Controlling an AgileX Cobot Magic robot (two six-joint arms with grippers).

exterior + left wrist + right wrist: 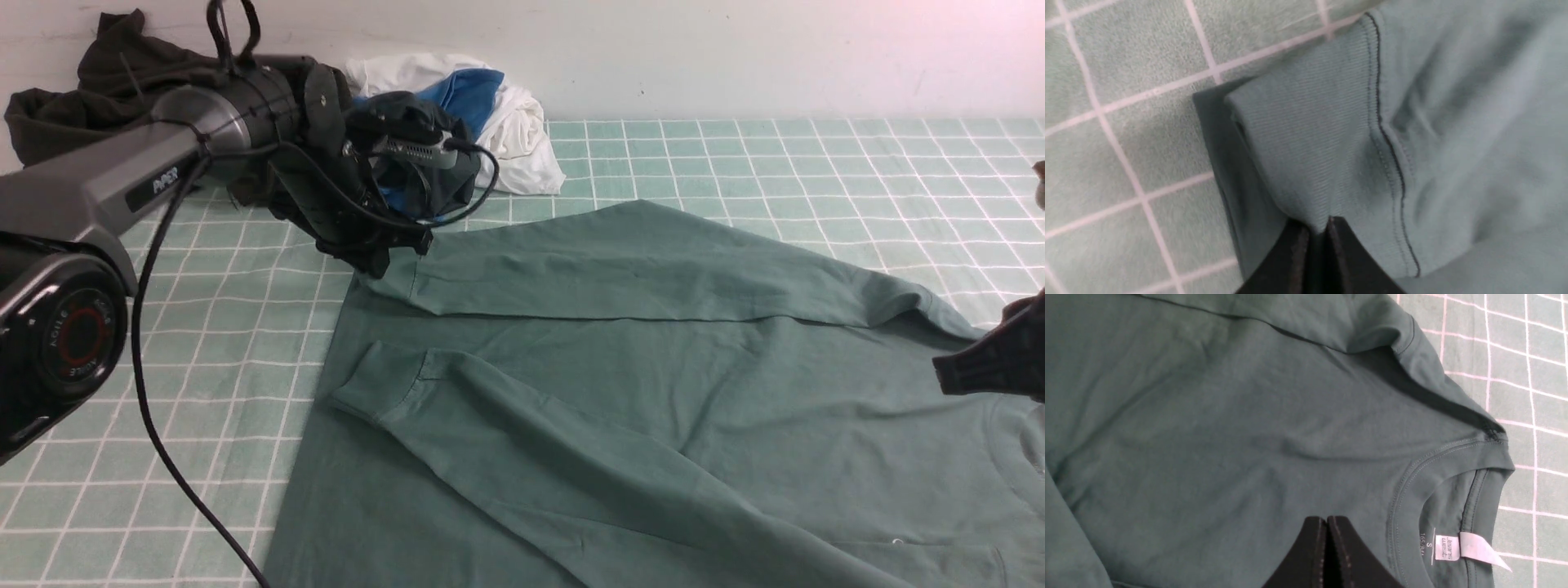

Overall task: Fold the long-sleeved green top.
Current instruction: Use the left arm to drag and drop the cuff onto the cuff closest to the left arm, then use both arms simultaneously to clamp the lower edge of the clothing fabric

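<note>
Two tools meet the green long-sleeved top [637, 384], and we begin with the left one. The left tool [1318, 229] has its jaws drawn tight on the ribbed cuff [1306, 134] of the far sleeve [653, 273], with a small peak of knit pinched between the tips. Just under that cuff we see a darker edge of the same top, and beyond it the checked cloth [1126, 143].

The right tool [1327, 522] has its jaws pressed together with no fabric showing between them. Its tips sit over the chest of the top, near the neckline [1437, 469]. They do not touch the cloth. A white label [1447, 547] marked S lies inside the neckline.

From the front we see the top spread flat across the middle and right of the counter [816, 163], with its hem toward the robot's left and its neck toward the right. The far sleeve is folded across the upper body, and its cuff reaches the far left corner of the hem. The near sleeve [531, 441] lies slanted over the lower body, and its cuff rests close to the hem edge, apart from the other cuff.

Past the left arm, against the wall [735, 49], we see a heap of white and blue clothes [506, 106]. To its left lies a dark garment [106, 82]. Both are well apart from the top.
</note>
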